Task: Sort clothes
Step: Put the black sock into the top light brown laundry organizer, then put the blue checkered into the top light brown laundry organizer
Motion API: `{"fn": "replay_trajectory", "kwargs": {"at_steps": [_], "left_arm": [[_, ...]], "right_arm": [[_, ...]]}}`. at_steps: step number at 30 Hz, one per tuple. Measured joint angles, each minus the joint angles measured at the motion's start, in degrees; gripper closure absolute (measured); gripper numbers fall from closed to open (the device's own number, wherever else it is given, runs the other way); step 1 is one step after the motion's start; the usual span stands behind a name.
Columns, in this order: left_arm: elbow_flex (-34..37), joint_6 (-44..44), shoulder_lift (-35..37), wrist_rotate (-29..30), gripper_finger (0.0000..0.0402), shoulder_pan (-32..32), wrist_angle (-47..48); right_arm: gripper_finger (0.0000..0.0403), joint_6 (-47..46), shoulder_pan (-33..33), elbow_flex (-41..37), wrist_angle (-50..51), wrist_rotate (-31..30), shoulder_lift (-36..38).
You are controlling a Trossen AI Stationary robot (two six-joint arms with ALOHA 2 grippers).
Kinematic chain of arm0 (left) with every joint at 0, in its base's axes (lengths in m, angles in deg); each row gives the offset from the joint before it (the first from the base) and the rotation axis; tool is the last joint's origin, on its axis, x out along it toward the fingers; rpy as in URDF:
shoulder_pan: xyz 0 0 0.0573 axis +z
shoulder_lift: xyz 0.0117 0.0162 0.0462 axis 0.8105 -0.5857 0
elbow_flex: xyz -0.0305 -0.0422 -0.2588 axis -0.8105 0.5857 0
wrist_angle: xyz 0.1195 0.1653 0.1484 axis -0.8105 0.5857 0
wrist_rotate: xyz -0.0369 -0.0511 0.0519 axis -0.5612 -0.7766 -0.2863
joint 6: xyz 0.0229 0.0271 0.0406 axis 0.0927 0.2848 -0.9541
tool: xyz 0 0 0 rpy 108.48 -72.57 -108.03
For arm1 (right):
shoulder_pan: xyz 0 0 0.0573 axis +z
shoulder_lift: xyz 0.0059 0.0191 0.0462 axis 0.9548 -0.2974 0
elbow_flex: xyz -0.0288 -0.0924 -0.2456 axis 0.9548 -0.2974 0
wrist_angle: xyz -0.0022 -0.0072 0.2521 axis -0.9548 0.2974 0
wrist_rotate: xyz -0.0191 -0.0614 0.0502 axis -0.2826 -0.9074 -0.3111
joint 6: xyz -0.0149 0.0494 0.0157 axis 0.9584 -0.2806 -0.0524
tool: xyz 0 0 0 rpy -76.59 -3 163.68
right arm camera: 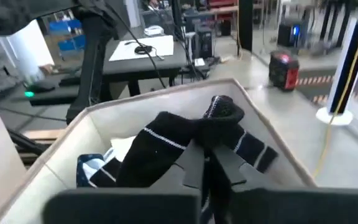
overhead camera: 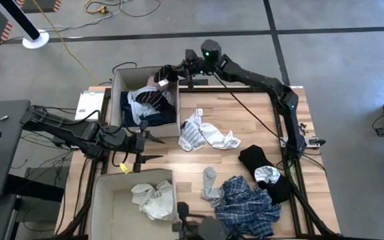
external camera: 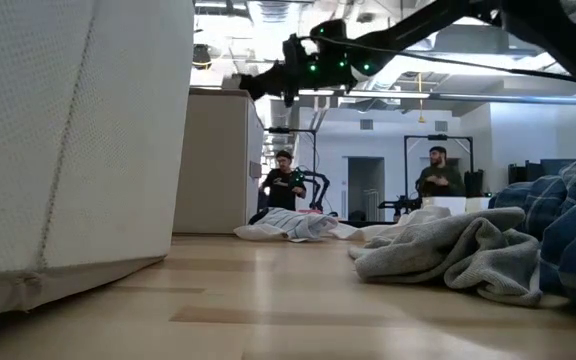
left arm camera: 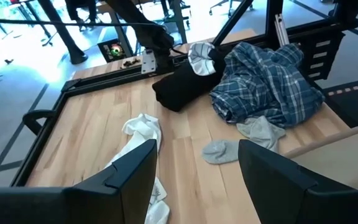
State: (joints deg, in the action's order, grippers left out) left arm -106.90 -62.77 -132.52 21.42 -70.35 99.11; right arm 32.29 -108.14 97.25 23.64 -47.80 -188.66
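the right gripper [overhead camera: 167, 73] hangs above the far box [overhead camera: 117, 87] at about 11 o'clock on the table, its fingers pinched on a dark sock [right arm camera: 185, 140] with white stripes, which droops over the box opening. inside that box lie a navy and white striped garment [overhead camera: 149, 100] and other dark pieces.

the left gripper [overhead camera: 153, 148] sits at about 9 o'clock, between the two boxes, fingers spread apart and grasping nothing, pointed toward the table's middle.

outward from there, a blue-white striped garment [overhead camera: 192, 133] joined to a white piece [overhead camera: 222, 140] lies near the table's centre. a grey sock [overhead camera: 209, 183] rests at about 6 o'clock, touching a blue plaid shirt [overhead camera: 249, 203] at about 5 o'clock. a black garment [overhead camera: 255, 159] with a white piece [overhead camera: 267, 175] on it lies at about 4 o'clock. the near box [overhead camera: 102, 200], at about 7 o'clock, holds a crumpled white garment [overhead camera: 153, 199].

two people [external camera: 286, 185] stand in the room beyond the table.
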Motion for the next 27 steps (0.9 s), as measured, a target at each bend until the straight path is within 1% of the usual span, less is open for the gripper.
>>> {"fn": "replay_trajectory", "kwargs": {"at_steps": [2, 4, 8, 11, 14, 16, 18, 21, 27], "left_arm": [[0.0, -0.3, 0.0, 0.0, 0.018, 0.0, -0.3], [0.0, -0.4, 0.0, 0.0, 0.018, 0.0, -0.4], [0.0, -0.4, 0.0, 0.0, 0.018, 0.0, -0.4], [0.0, 0.0, 0.0, 0.0, 0.018, -0.4, -0.4], [0.0, 0.4, 0.0, 0.0, 0.018, -1.2, -0.5], [0.0, 1.1, 0.0, 0.0, 0.018, -1.8, -0.4], [0.0, 1.8, 0.0, 0.0, 0.018, -2.7, -0.4], [0.0, 2.1, 0.0, 0.0, 0.018, -4.4, -0.3], [0.0, 0.1, 0.0, 0.1, 0.018, -6.8, -1.3]], "right_arm": [[0.0356, -1.0, -0.7, 1.8, 2.9, 0.4, -1.0], [0.032, -0.8, -0.9, 2.9, 6.0, 0.5, -1.1], [0.0229, 0.2, -1.3, 3.3, 9.6, 1.4, -1.0], [0.0164, 0.6, -0.9, 3.3, 10.2, 1.8, -0.9], [0.0123, 1.1, -0.6, 3.3, 11.4, 1.8, 0.3], [0.0114, 1.2, -0.5, 3.3, 13.5, 1.8, 2.1], [0.0112, 2.4, -0.6, 3.3, 16.7, 1.7, 4.6], [0.0112, 5.9, -0.7, 3.3, 24.4, 1.1, 9.1], [0.0113, 12.7, 1.6, 3.3, 43.3, -8.1, 16.5]]}}
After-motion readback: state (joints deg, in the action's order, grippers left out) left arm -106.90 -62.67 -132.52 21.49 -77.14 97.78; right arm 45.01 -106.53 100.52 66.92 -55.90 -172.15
